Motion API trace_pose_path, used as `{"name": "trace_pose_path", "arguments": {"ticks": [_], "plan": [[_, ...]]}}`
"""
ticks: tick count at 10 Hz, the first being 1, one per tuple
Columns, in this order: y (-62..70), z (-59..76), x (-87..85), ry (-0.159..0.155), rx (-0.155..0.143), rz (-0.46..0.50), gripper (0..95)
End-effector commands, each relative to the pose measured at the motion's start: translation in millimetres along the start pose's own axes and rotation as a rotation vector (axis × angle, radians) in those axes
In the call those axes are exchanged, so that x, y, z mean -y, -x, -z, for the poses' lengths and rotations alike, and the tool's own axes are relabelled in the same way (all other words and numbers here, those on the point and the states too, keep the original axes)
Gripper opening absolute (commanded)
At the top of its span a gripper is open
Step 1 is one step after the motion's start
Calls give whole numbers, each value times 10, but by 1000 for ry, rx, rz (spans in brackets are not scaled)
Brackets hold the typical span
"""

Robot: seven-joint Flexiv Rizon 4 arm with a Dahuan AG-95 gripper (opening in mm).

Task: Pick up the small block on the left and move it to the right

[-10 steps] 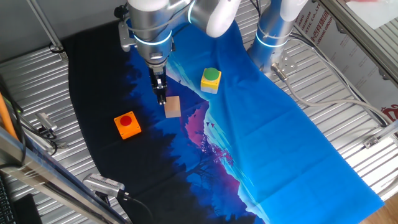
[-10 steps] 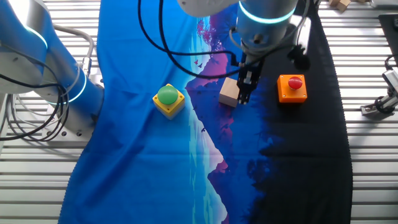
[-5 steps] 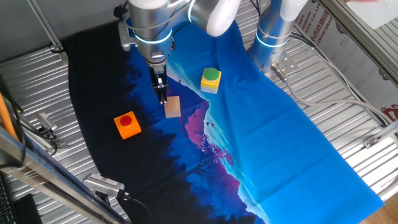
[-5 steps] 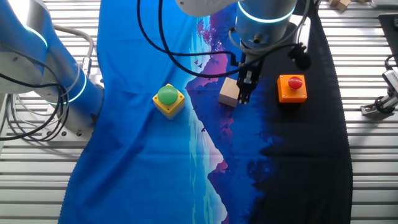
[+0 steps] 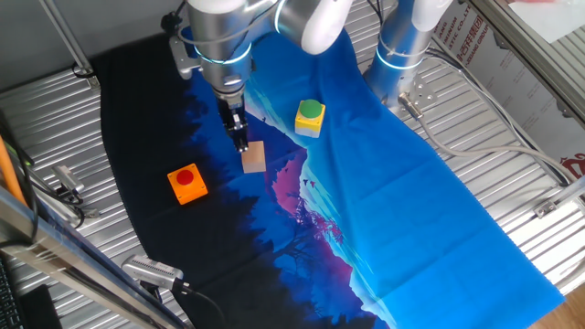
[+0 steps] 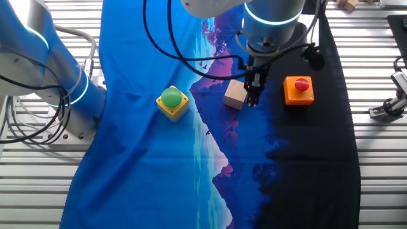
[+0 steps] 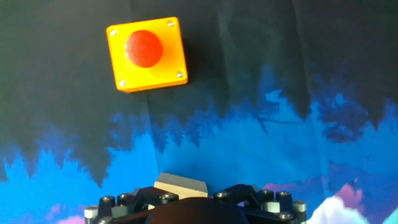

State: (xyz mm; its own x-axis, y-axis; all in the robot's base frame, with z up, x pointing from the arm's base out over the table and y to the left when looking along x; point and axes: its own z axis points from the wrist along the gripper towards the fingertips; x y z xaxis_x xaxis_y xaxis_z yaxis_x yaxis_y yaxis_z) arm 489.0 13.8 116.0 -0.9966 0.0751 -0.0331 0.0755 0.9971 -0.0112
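Observation:
The small block, a plain tan wooden cube [image 5: 253,156], rests on the blue and black cloth between the two button blocks. It also shows in the other fixed view [image 6: 234,94] and at the bottom edge of the hand view [image 7: 180,184]. My gripper [image 5: 240,138] points straight down, just beside the cube on its orange-block side, a little above the cloth [image 6: 254,97]. Its fingers are wide open and hold nothing. The cube is not between them.
An orange block with a red button [image 5: 186,183] [image 6: 298,89] [image 7: 147,53] sits on the black part of the cloth. A yellow block with a green button [image 5: 310,118] [image 6: 172,103] sits on the blue part. A second arm's base [image 5: 399,55] stands at the cloth's edge. Ribbed metal table surrounds the cloth.
My gripper has turned slightly but stayed in the same place. The cube and both button blocks have not moved.

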Motion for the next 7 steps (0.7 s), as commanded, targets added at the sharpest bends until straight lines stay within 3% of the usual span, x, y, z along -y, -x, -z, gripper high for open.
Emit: {"name": "trace_pose_path", "arguments": {"ticks": [1, 5, 7], "plan": [[2, -1, -4, 40, -80, 304, 570], [2, -1, -4, 38, -78, 453, 570], [-1, -3, -3, 70, -84, 328, 570]]}}
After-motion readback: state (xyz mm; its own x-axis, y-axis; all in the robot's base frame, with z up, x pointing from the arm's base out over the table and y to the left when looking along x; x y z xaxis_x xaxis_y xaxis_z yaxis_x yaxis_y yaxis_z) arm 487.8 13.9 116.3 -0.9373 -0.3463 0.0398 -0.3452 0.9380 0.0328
